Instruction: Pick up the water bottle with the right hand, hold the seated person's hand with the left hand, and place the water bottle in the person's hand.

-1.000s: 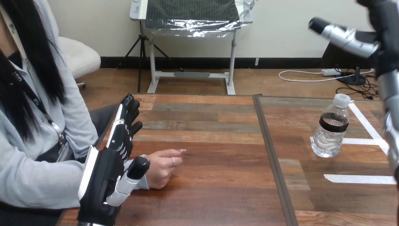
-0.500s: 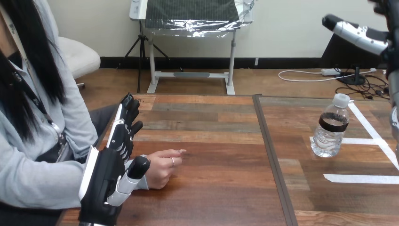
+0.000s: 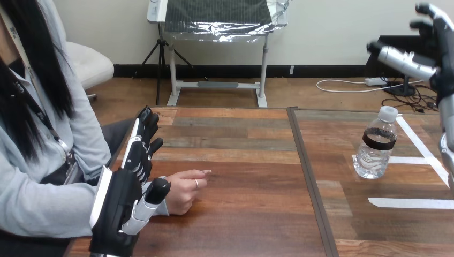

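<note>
Your right hand (image 3: 440,53) hangs high at the far right, fingers spread apart and empty. The water bottle (image 3: 376,143) stands upright on the bench (image 3: 246,176) below it and slightly left. It is clear, round plastic with a white cap and a dark band. Your left hand (image 3: 120,201), fingers straight, sits just beside the person's hand (image 3: 184,190) without gripping it.

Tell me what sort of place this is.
Probably a robot test bench: white tape marks a spot on the wooden table, the water bottle stands at it, and a person's hand rests beside the robot's left hand.
</note>
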`<state>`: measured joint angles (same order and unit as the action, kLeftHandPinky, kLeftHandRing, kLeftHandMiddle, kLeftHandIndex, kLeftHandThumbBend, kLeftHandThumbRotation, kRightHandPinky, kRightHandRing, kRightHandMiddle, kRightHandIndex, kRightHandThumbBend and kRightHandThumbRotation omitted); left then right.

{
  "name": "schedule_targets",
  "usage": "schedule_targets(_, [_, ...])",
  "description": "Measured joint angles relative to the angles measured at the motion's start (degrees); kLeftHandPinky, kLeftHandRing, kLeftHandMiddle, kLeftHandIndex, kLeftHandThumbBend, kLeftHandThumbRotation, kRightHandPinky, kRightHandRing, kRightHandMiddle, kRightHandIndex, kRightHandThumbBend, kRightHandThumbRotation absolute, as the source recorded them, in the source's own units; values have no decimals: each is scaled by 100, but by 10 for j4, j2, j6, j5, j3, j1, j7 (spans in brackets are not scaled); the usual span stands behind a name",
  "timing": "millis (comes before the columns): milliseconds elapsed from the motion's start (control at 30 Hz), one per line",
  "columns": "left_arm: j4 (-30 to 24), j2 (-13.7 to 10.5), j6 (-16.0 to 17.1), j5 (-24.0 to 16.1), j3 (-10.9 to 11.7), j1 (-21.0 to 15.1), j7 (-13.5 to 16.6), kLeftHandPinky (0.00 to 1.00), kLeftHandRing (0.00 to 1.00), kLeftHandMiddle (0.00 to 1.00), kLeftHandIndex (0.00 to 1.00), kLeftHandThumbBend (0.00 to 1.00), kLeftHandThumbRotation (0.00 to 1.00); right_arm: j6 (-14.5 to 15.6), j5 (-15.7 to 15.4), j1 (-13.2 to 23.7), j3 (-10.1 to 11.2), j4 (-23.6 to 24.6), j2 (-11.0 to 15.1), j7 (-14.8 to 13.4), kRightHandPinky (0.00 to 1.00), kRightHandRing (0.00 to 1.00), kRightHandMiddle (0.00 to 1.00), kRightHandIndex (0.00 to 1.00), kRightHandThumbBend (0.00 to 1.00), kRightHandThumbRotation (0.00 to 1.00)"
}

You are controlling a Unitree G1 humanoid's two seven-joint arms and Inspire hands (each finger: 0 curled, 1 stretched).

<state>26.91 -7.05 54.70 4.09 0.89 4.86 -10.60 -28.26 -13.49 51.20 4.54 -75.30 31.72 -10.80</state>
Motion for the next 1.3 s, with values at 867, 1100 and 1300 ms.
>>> schedule_targets(867, [-8,0,0,1,1,14,-3,92,98,100,100,100,87,66,0,-8,0,-16,-7,7,92,90,87,92,100,40])
schedule_targets(1100, [-8,0,0,1,1,15,-3,92,97,100,100,100,88,80,0,-15,0,-16,-11,12,90,90,87,92,100,42])
schedule_targets(1300, [-8,-1,1,1,2,15,-4,91,97,100,100,100,87,95,1,-21,0,-19,-18,14,89,91,88,92,100,41])
